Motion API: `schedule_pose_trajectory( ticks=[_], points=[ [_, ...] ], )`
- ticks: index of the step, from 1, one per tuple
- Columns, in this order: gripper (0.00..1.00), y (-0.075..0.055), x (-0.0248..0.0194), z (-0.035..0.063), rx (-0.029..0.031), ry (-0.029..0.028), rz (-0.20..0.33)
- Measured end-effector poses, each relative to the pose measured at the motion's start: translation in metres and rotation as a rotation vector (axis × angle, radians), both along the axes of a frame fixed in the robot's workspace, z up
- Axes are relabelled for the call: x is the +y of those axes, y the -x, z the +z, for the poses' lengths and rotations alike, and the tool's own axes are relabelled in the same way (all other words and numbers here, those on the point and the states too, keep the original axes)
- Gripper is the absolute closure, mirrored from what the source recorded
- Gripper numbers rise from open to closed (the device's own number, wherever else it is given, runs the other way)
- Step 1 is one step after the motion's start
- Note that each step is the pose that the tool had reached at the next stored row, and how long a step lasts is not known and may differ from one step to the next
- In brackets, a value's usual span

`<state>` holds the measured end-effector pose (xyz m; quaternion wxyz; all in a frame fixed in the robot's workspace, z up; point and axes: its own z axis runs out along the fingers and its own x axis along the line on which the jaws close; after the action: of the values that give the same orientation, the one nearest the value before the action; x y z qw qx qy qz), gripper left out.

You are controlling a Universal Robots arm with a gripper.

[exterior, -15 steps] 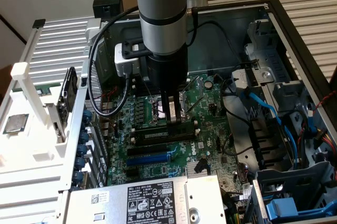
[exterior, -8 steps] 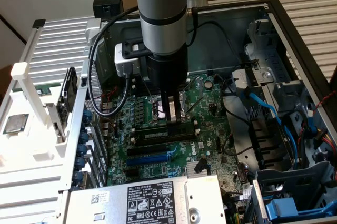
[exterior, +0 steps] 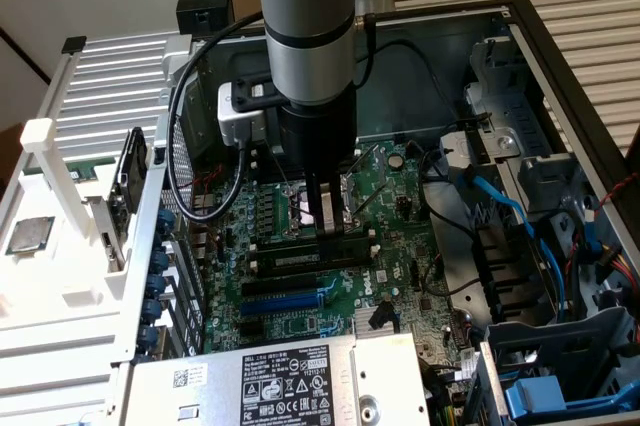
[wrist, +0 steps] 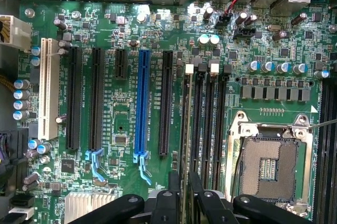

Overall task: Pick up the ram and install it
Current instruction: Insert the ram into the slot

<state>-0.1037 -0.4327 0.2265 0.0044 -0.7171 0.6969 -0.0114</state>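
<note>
Tool (exterior: 325, 229) hangs straight down inside the open computer case (exterior: 560, 56), at the ram (exterior: 300, 256). The ram stands on edge in a memory slot beside the processor socket (wrist: 269, 169). Gripping or released, I cannot tell.

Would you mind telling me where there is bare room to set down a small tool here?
Free: the white ribbed panel on the exterior view's left, and the flat silver power-supply top beside its label. Crowded: the green motherboard under the end effector, and the blue cables at the exterior view's right.
</note>
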Motion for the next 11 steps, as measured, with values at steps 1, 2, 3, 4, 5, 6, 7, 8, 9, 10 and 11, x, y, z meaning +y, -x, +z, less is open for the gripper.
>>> schedule_pose_trajectory(
  ticks=[1, 2, 3, 4, 5, 6, 7, 8, 9, 10, 11],
  points=[
    [0.78, 0.0000, 0.0000, 0.0000, 0.0000, 0.0001, 0.000],
    [0.78, 0.0000, 0.0000, 0.0000, 0.0000, 0.0001, 0.000],
    [0.78, 0.0000, 0.0000, 0.0000, 0.0000, 0.0000, 0.000],
    [0.78, 0.0000, 0.0000, 0.0000, 0.0000, 0.0000, 0.000],
    [0.78, 0.0000, 0.0000, 0.0000, 0.0000, 0.0000, 0.000],
    [0.78, 0.0000, 0.0000, 0.0000, 0.0000, 0.0000, 0.000],
    [0.78, 0.0000, 0.0000, 0.0000, 0.0000, 0.0000, 0.000],
    [0.78, 0.0000, 0.0000, 0.0000, 0.0000, 0.0000, 0.000],
    [0.78, 0.0000, 0.0000, 0.0000, 0.0000, 0.0000, 0.000],
    [0.78, 0.0000, 0.0000, 0.0000, 0.0000, 0.0000, 0.000],
    [0.78, 0.0001, 0.0000, 0.0001, -0.0009, -0.0001, 0.000]
  ],
)
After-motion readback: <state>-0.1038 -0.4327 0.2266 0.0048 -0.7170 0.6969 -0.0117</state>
